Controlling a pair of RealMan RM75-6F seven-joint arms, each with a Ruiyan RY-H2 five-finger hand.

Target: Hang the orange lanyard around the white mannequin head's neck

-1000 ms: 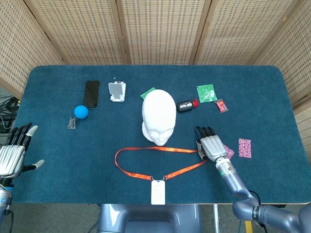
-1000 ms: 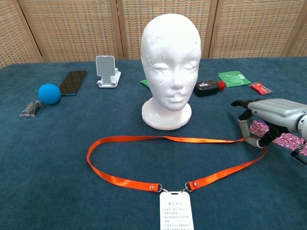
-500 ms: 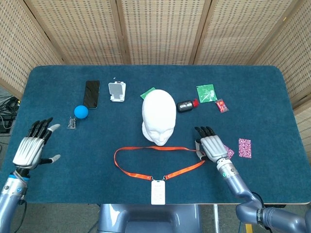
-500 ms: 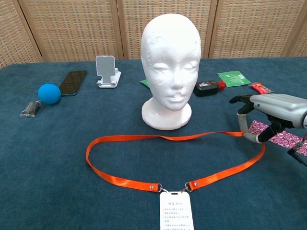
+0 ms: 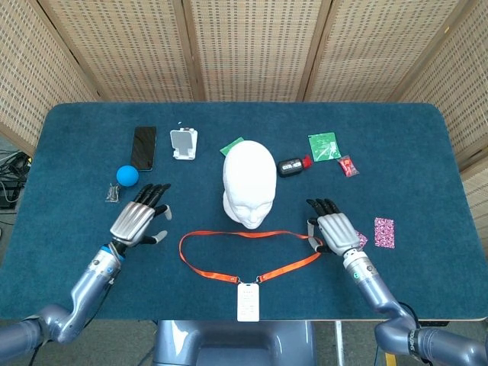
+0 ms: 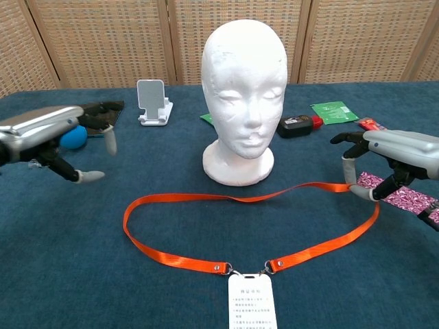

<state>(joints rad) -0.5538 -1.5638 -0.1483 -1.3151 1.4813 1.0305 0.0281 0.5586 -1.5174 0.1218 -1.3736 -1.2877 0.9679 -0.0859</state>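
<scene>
The white mannequin head (image 5: 249,183) (image 6: 245,103) stands upright at the table's middle, facing me. In front of it the orange lanyard (image 5: 221,272) (image 6: 175,259) lies in a wide loop, its white badge (image 5: 248,301) (image 6: 252,305) near the front edge. My right hand (image 5: 333,229) (image 6: 392,154) pinches the loop's right end between thumb and finger, and the strap there is raised a little off the cloth. My left hand (image 5: 139,217) (image 6: 51,133) hovers with its fingers spread, left of the loop and holding nothing.
A phone (image 5: 143,147), a phone stand (image 5: 183,143), a blue ball (image 5: 127,175) and a small clip (image 5: 113,194) lie at the back left. A black and red item (image 5: 292,165), a green packet (image 5: 324,145), a red packet (image 5: 348,165) and a pink card (image 5: 383,232) lie on the right.
My left hand has come in from the table's left edge to just left of the loop. The right hand has lifted the strap's right end slightly.
</scene>
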